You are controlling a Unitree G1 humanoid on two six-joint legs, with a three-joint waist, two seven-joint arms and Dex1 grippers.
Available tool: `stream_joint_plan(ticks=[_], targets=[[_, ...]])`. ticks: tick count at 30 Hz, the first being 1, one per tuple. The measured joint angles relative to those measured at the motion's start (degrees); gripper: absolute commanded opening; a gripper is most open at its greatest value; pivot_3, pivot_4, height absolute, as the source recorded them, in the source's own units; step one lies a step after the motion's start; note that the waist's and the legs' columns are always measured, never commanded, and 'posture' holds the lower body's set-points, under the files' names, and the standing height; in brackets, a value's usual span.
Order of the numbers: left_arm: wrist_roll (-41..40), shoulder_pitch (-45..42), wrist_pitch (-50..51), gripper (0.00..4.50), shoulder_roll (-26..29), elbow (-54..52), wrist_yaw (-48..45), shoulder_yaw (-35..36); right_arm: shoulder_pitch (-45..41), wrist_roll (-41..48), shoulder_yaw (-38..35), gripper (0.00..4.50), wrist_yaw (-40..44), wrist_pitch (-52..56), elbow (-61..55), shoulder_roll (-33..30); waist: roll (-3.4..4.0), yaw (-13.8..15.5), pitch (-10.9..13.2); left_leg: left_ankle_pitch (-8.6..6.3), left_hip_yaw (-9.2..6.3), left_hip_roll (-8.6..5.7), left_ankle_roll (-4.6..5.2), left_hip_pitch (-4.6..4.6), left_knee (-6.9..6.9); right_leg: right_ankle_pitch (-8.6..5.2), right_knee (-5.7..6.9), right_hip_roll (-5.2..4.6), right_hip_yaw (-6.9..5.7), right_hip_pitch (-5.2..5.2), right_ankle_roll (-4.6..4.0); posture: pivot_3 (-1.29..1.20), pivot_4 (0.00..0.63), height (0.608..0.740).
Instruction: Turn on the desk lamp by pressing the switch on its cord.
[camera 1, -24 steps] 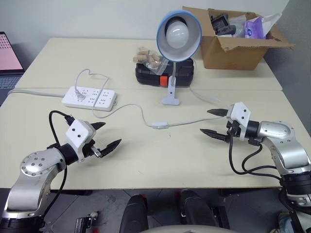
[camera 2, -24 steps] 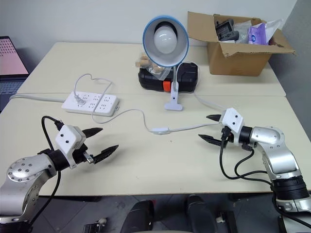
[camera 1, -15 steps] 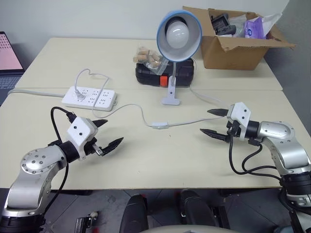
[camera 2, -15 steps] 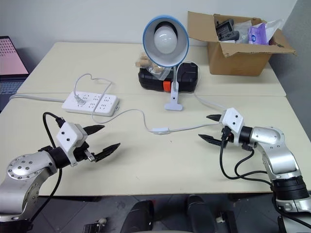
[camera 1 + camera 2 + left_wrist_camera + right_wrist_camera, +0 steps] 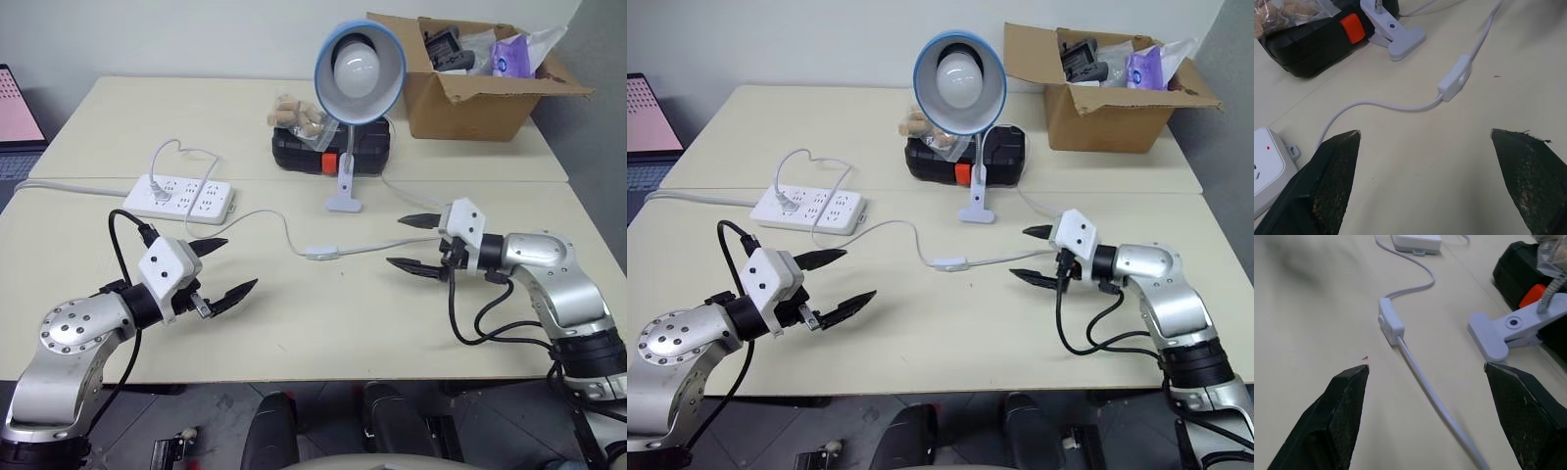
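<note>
Both grippers hang over the table w/ fingers spread wide, nothing held. Landmark for everything is the switch (image 5: 322, 252), lying flat on the table (image 5: 323, 323) roughly midway between my two hands.

Right gripper (image 5: 415, 242) is the nearer one, off the switch's right side, tips aimed back toward it and just above the cord (image 5: 377, 246) running out that way. Not touching either. In the right wrist view the switch (image 5: 1390, 324) sits ahead between my fingers, cord leading straight up to it, so I judge this hand is lined up to follow the cord in and do the press.

Left gripper (image 5: 223, 266) is on the switch's left and nearer me, well apart from it, also pointing toward it. My guess: it's there to pin or steady the cord if the switch slides when pushed.

Lamp (image 5: 358, 63) stands behind the switch, shade facing me, bulb unlit, so task not yet done. Black case (image 5: 304, 149) sits behind the lamp's base. Power strip (image 5: 180, 197) is behind and left of the switch, w/ the cord looping into it. Cardboard box (image 5: 470, 93) is far back right of the switch, out of the way.
</note>
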Motion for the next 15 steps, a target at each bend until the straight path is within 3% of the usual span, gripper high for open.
stream_joint_plan(ticks=[5,10,15], targets=[[0.28,-0.09,-0.05,4.44,1.08,-0.32,-1.01,-0.25,-5.97,-2.66,4.79,3.95,2.64,-0.71,4.66,2.02,0.0,0.0,0.0,0.0,-0.02,0.0,0.0,-0.01,-0.01,-0.01,-0.01,0.0,-0.02,0.0,-0.01,0.0,0.15,0.74],[1.59,0.24,-1.38,4.44,0.95,-0.24,-1.32,-1.85,-15.11,-6.92,11.62,3.95,5.67,-0.82,17.01,8.96,0.02,-0.33,0.01,0.0,0.02,0.04,0.0,0.0,-0.02,0.0,0.03,0.01,-0.03,-0.05,-0.03,0.0,0.15,0.74],[2.49,0.65,-2.26,4.44,0.92,-0.16,-1.25,-2.62,-18.41,-8.8,13.81,3.95,8.2,-3.14,25.01,12.33,0.02,0.17,0.01,0.0,-0.05,0.01,0.0,-0.05,-0.03,-0.03,0.02,0.0,-0.07,-0.04,-0.07,0.0,0.15,0.74]])
